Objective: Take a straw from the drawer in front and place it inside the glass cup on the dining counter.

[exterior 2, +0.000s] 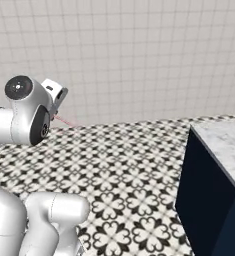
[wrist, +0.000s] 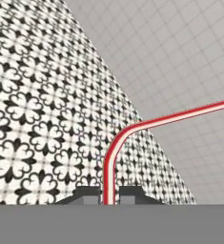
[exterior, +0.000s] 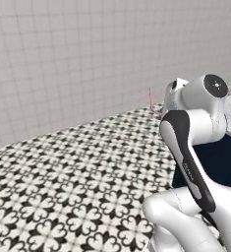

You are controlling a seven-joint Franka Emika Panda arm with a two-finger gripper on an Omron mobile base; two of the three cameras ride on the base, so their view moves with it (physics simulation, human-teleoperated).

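straw [wrist: 114, 147] pinched in the closed pincer [wrist: 109, 194], above patterned floor [wrist: 32, 119].

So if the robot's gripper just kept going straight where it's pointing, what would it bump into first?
Probably the patterned floor, near where it meets the tiled wall. The gripper, jaws shut on the straw, aims about at that seam, so depth is hard to judge.

Even, bright, flat rendered light; no cast shadows or glare; all views slightly soft and coarse-grained.
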